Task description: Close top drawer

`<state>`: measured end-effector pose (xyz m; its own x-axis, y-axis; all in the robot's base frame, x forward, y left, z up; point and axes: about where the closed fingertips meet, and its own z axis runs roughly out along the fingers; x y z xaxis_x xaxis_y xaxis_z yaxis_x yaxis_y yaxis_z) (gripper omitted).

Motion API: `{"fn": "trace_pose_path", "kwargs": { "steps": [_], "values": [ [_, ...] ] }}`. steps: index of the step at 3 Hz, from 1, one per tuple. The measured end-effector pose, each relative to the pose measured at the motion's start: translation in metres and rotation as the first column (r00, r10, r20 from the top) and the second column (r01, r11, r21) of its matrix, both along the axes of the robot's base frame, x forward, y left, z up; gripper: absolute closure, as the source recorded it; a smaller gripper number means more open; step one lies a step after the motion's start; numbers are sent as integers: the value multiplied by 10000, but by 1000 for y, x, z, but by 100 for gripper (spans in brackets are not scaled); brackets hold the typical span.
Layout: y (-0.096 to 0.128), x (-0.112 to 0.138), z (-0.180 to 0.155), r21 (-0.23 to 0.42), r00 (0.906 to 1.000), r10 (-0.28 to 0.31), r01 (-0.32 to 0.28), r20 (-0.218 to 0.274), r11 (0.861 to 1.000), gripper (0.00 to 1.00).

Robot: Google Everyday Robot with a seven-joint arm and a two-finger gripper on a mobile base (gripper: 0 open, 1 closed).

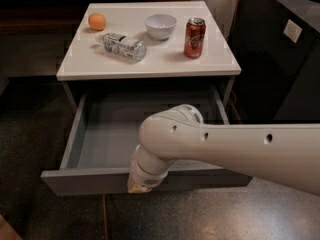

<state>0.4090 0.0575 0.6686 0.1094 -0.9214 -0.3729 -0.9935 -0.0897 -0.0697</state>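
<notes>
The top drawer (95, 134) is pulled far out from under the white cabinet top (150, 59). Its grey inside holds nothing that I can see. Its flat grey front (80, 180) faces me at the bottom of the view. My white arm reaches in from the right and bends down over the drawer's front edge. My gripper (138, 185) is at the front panel, near its middle, mostly hidden behind the wrist.
On the cabinet top stand an orange (97, 21), a lying plastic bottle (125, 46), a white bowl (160, 26) and a red soda can (194, 37). A dark cabinet (280, 59) stands to the right. The floor is dark and speckled.
</notes>
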Motion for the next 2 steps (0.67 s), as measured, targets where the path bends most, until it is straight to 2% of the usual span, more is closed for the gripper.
{"fn": "trace_pose_path", "kwargs": {
  "steps": [1, 2],
  "values": [
    [11, 12, -11, -109, 9980, -472, 477, 429, 9988, 100],
    [19, 28, -18, -203, 9917, -938, 959, 875, 9952, 100]
  ]
}}
